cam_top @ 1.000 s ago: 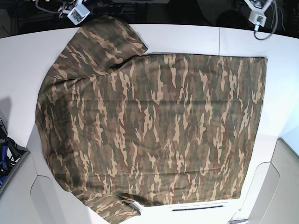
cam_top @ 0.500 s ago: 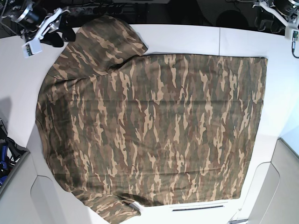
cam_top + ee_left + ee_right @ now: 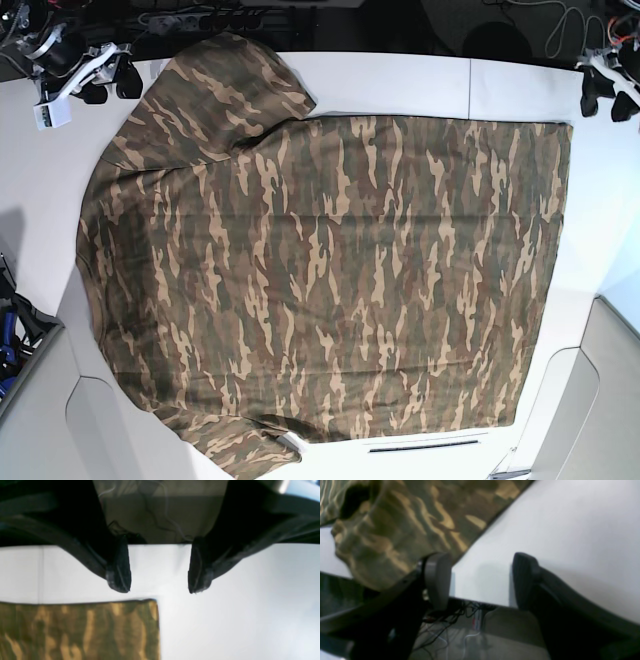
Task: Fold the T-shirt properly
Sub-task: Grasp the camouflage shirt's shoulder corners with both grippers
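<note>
T-shirt [image 3: 320,260] flat, filling frame centre; bare white table [image 3: 400,75] along top edge. My left gripper [image 3: 602,97] upper right, right gripper [image 3: 102,80] upper left, both jaws apart, empty

L gripper [image 3: 159,580] open, jaws wide, nothing between, fingertips pointing down. R gripper [image 3: 481,582] open too, jaws wide, empty. In base view both sit at far top corners, L at right, R at left.

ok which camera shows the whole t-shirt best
The base view: the T-shirt lies spread flat, edge to edge. The left wrist view catches only one bottom corner; the right wrist view, blurred, shows just a bunched sleeve.
</note>
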